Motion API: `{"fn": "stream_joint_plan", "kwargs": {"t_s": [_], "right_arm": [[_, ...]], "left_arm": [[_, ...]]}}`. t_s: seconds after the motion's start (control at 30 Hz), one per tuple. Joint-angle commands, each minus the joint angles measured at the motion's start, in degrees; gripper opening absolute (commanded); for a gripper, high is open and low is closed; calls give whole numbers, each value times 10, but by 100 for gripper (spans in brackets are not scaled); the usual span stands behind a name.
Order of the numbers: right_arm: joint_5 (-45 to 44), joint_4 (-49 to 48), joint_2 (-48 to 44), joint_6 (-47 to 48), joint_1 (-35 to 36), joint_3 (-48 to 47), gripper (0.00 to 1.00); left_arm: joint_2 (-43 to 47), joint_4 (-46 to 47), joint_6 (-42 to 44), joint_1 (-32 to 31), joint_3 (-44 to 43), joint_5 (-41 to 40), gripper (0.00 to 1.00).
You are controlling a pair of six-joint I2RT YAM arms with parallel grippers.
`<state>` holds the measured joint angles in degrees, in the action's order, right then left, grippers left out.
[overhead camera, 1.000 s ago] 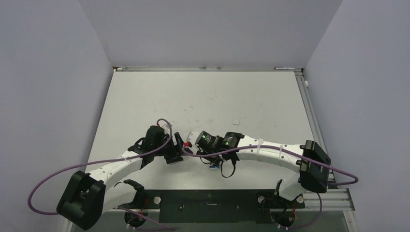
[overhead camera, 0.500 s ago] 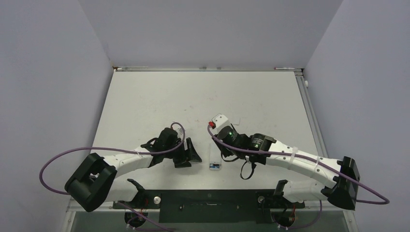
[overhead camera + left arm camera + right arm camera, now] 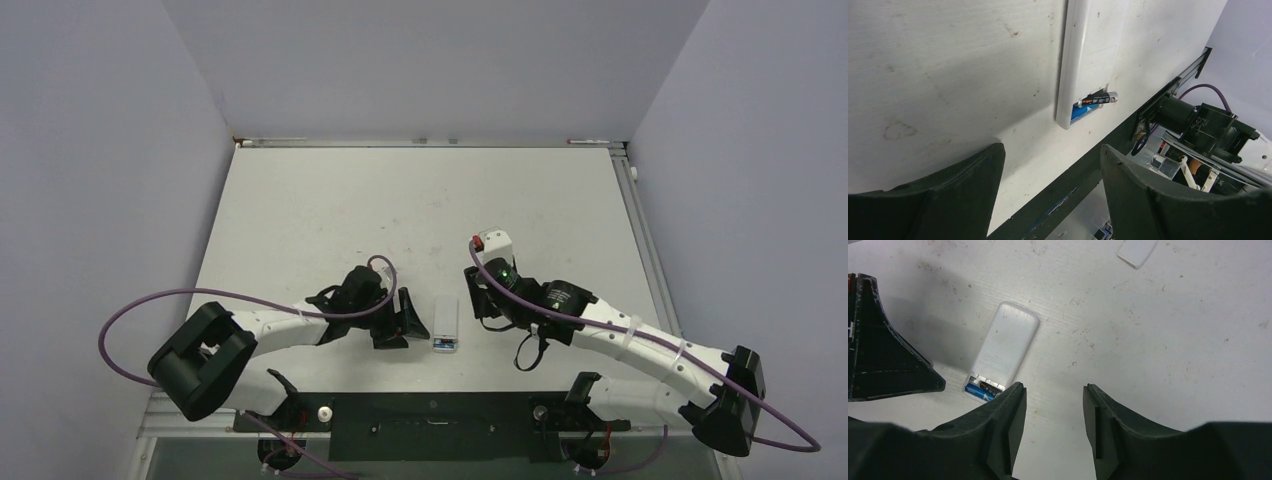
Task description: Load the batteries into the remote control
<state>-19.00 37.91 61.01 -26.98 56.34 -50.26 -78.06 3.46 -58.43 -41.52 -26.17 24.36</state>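
Currently the remote control (image 3: pixel 447 322) lies between left claw (image 3: pixel 405 322) and right claw (image 3: pixel 476 303).

The remote control (image 3: pixel 447 326) lies flat between the two grippers, with a strip of bare table (image 3: pixel 320 220) on each side. The left gripper (image 3: pixel 1052 150), jaws apart, stands just beside it. The right gripper (image 3: pixel 1053 387), jaws apart, is near its other side. A dark battery (image 3: pixel 1099 98) lies crosswise in the remote's near end. A small white piece (image 3: pixel 1137 251) lies well apart.
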Motion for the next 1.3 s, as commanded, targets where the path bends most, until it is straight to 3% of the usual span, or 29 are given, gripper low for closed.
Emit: {"fn": "stream_joint_plan", "kwargs": {"t_s": [0.0,0.27,0.7,0.87,1.1,1.27], "right_arm": [[12,6,-18,-52,-7,5,46],[23,28,-36,-95,-9,11,45],[71,-31,-21,-155,-9,61,44],[90,-49,-5,-168,-10,74,42],[101,-73,-7,-190,-9,97,39],[106,-90,-2,-200,-9,114,38]], "left_arm": [[-37,17,-7,-22,-20,-7,67],[-51,25,-17,-49,-21,-15,67],[-35,39,-29,-59,2,-23,67],[-50,54,-28,-60,-8,-24,62],[-67,64,-23,-60,-34,-27,42],[-80,76,-18,-58,-40,-27,36]]}}
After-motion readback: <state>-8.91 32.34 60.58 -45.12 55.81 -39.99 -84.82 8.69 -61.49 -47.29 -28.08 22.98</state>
